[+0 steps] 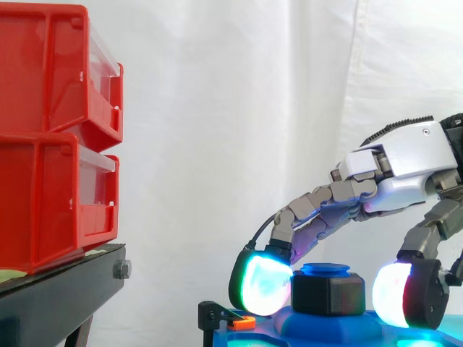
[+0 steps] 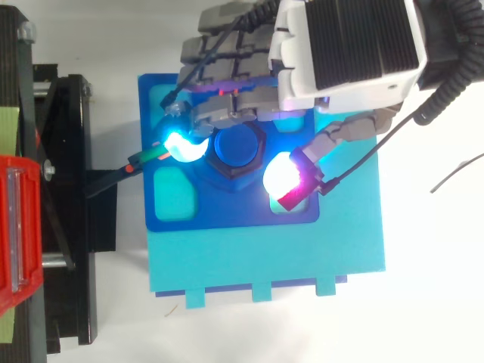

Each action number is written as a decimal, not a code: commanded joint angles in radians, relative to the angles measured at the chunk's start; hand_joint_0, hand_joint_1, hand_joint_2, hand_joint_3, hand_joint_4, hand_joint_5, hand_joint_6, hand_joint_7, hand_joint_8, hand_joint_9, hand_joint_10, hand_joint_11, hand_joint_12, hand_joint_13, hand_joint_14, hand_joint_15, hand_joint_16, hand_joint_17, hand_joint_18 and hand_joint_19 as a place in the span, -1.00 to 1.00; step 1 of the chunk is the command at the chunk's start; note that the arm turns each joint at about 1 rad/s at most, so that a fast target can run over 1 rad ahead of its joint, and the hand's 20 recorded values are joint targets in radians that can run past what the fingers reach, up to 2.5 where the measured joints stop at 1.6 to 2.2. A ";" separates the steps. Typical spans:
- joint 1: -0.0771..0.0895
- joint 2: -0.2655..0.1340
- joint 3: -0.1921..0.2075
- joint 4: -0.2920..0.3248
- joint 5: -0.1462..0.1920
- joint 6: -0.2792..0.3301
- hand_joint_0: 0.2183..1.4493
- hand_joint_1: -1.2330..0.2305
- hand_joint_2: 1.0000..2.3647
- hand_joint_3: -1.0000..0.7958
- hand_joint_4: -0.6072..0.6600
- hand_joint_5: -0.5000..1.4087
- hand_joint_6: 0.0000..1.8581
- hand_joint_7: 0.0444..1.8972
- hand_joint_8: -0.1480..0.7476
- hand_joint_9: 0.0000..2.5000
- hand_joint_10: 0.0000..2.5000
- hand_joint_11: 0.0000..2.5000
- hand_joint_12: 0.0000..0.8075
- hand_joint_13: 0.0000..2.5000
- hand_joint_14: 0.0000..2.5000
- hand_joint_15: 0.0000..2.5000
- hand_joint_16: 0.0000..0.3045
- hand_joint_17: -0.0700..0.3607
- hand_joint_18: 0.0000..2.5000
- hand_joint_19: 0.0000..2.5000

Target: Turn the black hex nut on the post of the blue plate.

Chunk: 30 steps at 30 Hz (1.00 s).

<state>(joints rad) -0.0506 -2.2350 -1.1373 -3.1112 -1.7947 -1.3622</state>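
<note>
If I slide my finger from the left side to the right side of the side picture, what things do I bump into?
Red bins → small black clamp → glowing green fingertip → black hex nut → glowing white thumb pad.

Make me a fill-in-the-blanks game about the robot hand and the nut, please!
1. The colour of the hex nut is ___.
2. The colour of the plate under it is ___.
3. The stacked bins on the stand are coloured ___.
4. The glowing pads of the hand sit on either side of the ___.
Missing words: black; blue; red; nut.
</note>
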 commanded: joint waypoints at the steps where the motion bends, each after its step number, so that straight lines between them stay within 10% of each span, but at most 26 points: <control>1: 0.000 0.000 -0.001 0.002 0.000 0.000 -0.45 -0.36 -0.99 -0.38 0.23 -0.67 -0.46 0.14 -0.14 -0.64 -1.00 -1.00 -0.15 -0.69 -1.00 -0.98 -0.68 -0.17 -0.76 -0.91; 30: 0.000 0.000 0.001 0.008 0.000 0.000 -0.59 -0.24 -1.00 -0.44 0.30 -0.68 -0.46 0.09 -0.08 -0.64 -1.00 -0.99 -0.06 -0.70 -1.00 -0.97 -0.64 -0.10 -0.72 -0.90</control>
<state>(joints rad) -0.0506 -2.2350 -1.1372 -3.1036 -1.7947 -1.3624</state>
